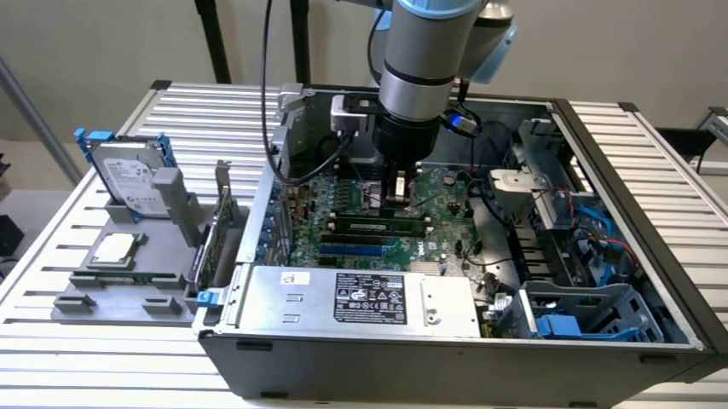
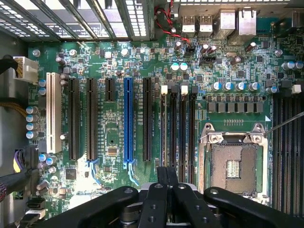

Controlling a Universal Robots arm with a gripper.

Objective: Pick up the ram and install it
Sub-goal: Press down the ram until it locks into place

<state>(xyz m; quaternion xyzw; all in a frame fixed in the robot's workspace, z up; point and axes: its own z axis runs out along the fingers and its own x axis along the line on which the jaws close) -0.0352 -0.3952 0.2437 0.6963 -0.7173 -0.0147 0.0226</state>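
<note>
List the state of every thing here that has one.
gripper: shut, over the motherboard's memory slots
ram: standing upright in a motherboard slot
computer case: open, side panel off
processor socket: empty, frame open
hard drive: upright in the grey holder
processor chip: flat on the grey holder
</note>
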